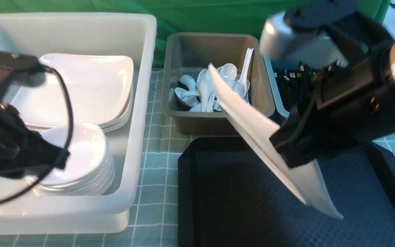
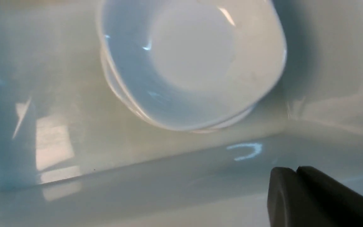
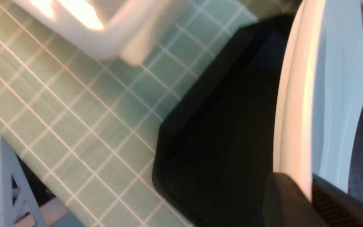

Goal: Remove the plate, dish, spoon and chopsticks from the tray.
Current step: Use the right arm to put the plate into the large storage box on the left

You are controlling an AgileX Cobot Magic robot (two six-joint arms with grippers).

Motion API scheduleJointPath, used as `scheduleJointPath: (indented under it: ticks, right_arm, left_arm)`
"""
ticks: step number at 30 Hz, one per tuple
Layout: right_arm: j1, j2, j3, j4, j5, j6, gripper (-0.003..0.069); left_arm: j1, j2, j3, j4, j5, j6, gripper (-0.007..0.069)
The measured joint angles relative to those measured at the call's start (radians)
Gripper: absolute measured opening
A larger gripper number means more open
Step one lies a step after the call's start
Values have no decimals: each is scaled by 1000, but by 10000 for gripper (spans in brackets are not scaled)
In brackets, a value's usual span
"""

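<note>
My right gripper (image 1: 288, 151) pinches the plate (image 1: 249, 120) by its rim, steeply tilted above the tray (image 1: 235, 192) — the carrying step, I judge. Next it must clear the white tub's (image 1: 142, 103) wall and level onto the plate stack (image 1: 91, 85). My left gripper (image 2: 296, 189), fingers pressed together, hangs inside that tub — tight room.

Left hand (image 1: 57, 158) motion-blurred; chopsticks (image 1: 291, 78) mostly behind right arm (image 1: 355, 99); plate (image 1: 252, 127) hides some spoons (image 1: 197, 90).
</note>
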Motion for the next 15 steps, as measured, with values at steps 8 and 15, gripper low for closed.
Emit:
scheduleJointPath:
  ticks: [8, 15]
  right_arm:
    - [0, 26, -187, -5, -42, -93, 57]
    - [0, 216, -369, -22, -178, -210, 57]
  left_arm:
    - [256, -1, -70, -61, -10, 29, 8]
    - [596, -1, -70, -324, -11, 178, 9]
